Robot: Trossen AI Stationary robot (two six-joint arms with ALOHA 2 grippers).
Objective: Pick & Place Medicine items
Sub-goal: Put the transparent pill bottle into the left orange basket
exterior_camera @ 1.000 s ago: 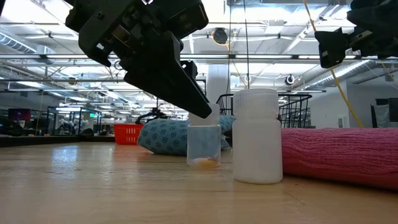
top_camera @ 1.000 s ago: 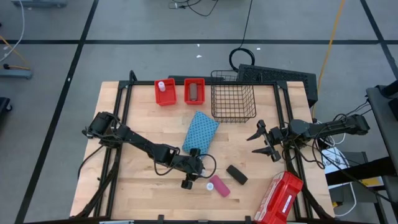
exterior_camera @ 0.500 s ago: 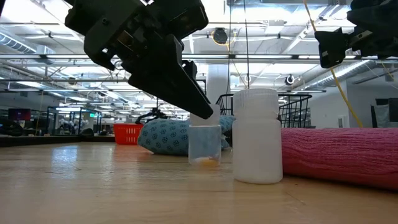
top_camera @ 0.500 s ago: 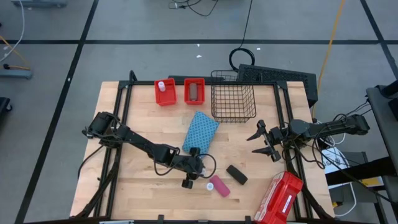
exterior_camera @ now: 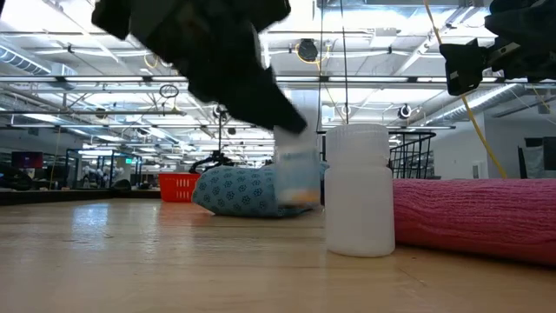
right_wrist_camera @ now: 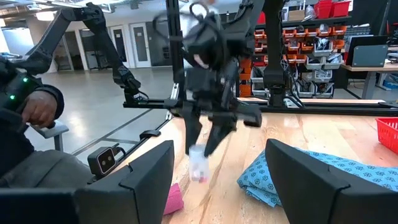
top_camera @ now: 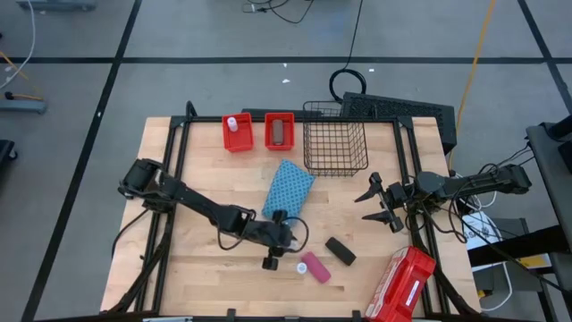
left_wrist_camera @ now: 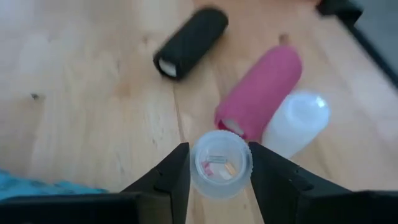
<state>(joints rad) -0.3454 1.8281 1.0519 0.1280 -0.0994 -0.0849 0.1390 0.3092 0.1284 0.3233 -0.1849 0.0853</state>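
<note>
My left gripper (top_camera: 284, 241) is over the near middle of the table, shut on a small clear vial (left_wrist_camera: 221, 165) with pills inside. The vial is off the wood in the low view (exterior_camera: 297, 178) and also shows in the right wrist view (right_wrist_camera: 198, 163). Below it lies the pink tube (left_wrist_camera: 261, 93) on its side, with a white bottle standing beside it toward the table's left. The black oblong box (top_camera: 340, 250) lies flat to the right of the tube. My right gripper (top_camera: 380, 204) waits open at the table's right edge. My left gripper pinches the vial's upper wall (left_wrist_camera: 194, 167) between its two fingers, one on each side. The fingers come from above, slanting down. The vial stays upright and is lifted clear of the table.
The blue patterned cloth (top_camera: 288, 188) lies just beyond my left gripper. Two red bins (top_camera: 237, 132) (top_camera: 279, 131) and a wire basket (top_camera: 335, 136) stand along the far edge. The red case (top_camera: 402, 284) sits at the near right corner. A person sits off the table's near side.
My left gripper has risen with the vial. The vial stood on the wood a second ago and now hangs clear above it, still upright. The tube and black box have stayed put.
</note>
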